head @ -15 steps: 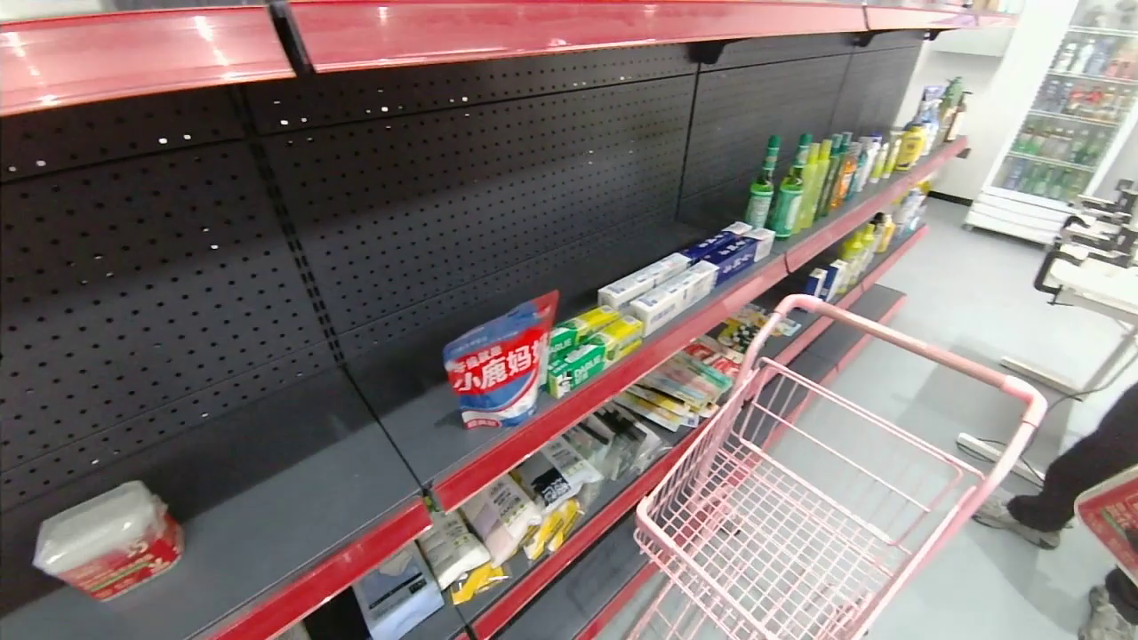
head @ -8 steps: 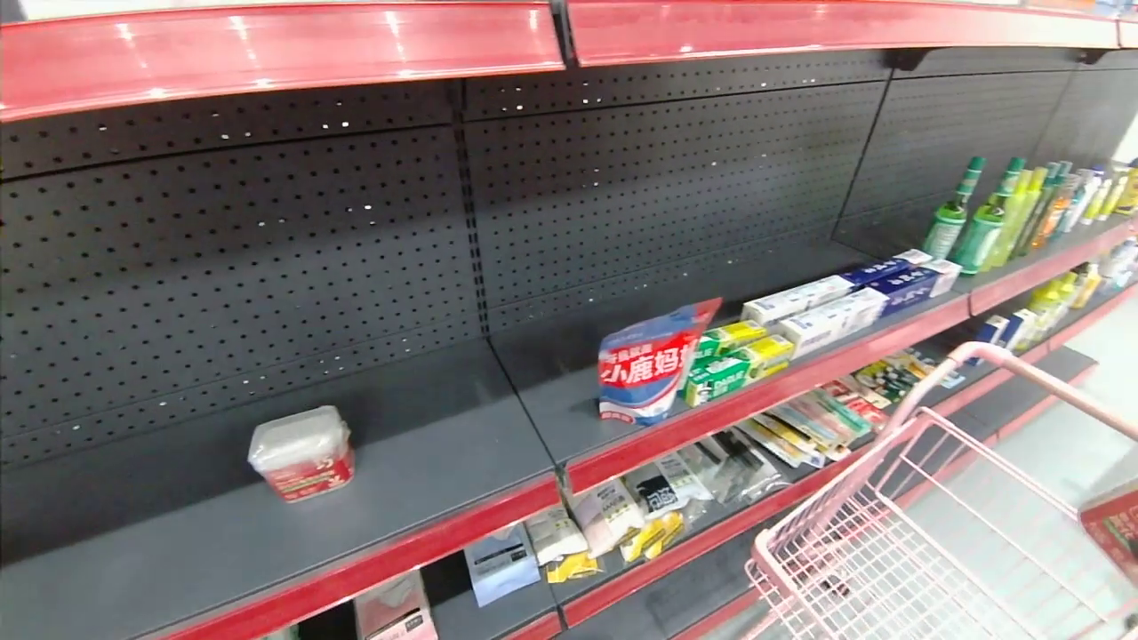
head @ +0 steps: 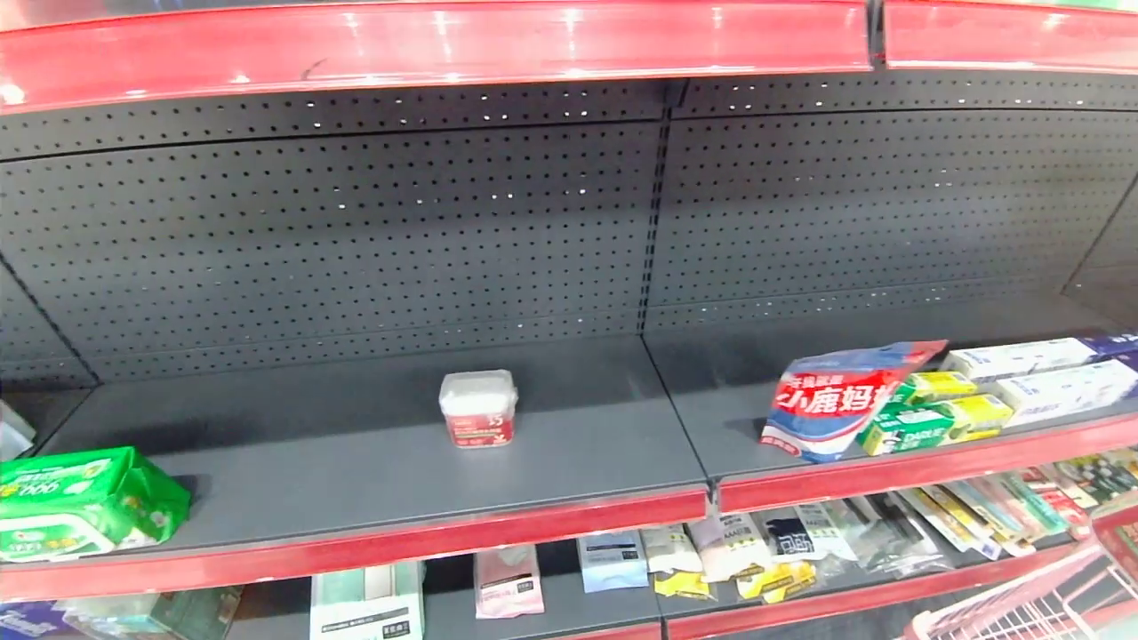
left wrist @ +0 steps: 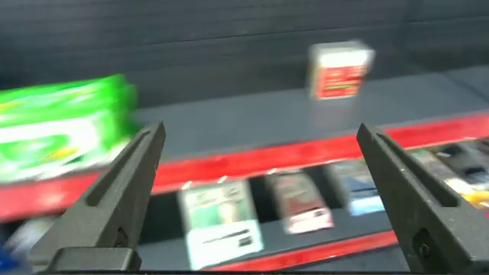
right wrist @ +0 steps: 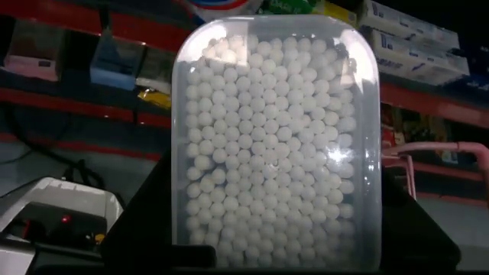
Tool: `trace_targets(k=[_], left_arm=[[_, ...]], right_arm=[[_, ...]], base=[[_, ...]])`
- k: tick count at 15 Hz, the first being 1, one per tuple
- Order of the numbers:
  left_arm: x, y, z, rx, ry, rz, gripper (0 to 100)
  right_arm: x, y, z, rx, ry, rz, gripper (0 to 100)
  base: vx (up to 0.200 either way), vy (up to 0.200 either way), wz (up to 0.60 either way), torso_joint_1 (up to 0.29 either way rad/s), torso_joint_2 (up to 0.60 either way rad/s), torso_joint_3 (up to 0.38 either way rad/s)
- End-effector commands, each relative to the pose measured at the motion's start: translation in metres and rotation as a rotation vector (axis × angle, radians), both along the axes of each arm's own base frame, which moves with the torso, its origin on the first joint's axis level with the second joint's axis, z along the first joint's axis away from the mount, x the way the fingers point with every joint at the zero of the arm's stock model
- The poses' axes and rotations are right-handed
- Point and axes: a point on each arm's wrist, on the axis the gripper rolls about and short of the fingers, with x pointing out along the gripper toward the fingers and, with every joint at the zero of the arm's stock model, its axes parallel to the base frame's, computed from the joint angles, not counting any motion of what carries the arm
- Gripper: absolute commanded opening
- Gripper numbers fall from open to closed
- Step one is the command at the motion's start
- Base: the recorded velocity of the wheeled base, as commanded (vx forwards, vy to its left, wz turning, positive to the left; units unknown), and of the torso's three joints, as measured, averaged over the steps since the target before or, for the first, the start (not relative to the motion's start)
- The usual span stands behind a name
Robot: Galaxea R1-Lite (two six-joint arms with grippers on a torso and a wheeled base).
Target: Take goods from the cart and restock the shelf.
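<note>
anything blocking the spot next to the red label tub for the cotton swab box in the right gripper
Nothing visible blocks the clear cotton swab box. The dark grey shelf board is bare around the red-labelled tub; the green wipes pack sits far left, the blue-and-red pouch on the next board.

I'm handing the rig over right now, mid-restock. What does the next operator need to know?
Left gripper: open, empty, facing the shelf.
Right gripper: shut on a clear swab box.
On the shelf: a second swab box stands alone mid-shelf, a wipes pack lies at the robot's left, and a pouch and toothpaste boxes are at its right. A corner of the cart is at the right; its contents can't be told.
Done: one swab box is shelved.
Left: set down the held box, probably beside the shelved one, then check the cart for more.
</note>
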Motion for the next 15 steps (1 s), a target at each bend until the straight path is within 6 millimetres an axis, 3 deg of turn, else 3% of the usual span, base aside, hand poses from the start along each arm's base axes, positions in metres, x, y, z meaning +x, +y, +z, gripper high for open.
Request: trace_targets(k=[1, 4, 12, 13, 14, 15], left_arm=[[0.0, 0.0, 0.0, 0.0, 0.0, 0.0, 100], [0.0, 0.0, 0.0, 0.0, 0.002, 0.0, 100], [0.004, 0.0, 0.001, 0.027, 0.05, -0.027, 100], [0.003, 0.0, 0.008, 0.03, 0.036, -0.019, 100], [0.005, 0.0, 0.034, 0.028, 0.024, -0.006, 100], [0.027, 0.001, 0.082, -0.063, 0.087, 0.019, 100]], right_arm=[[-0.013, -0.001, -0.003, 0.002, -0.042, -0.009, 0], [-0.036, -0.002, -0.008, 0.01, -0.126, -0.004, 0], [-0.095, -0.006, -0.068, 0.082, -0.391, 0.028, 0], [-0.096, -0.006, -0.068, 0.091, -0.397, 0.019, 0], [-0.095, -0.006, -0.067, 0.103, -0.399, 0.014, 0], [-0.095, -0.006, -0.069, 0.124, -0.393, 0.005, 0]], base=[[0.0, 0.0, 0.0, 0.0, 0.0, 0.0], [0.0, 0.0, 0.0, 0.0, 0.0, 0.0], [0.0, 0.0, 0.0, 0.0, 0.0, 0.0], [0.0, 0.0, 0.0, 0.0, 0.0, 0.0], [0.0, 0.0, 0.0, 0.0, 0.0, 0.0], [0.0, 0.0, 0.0, 0.0, 0.0, 0.0]])
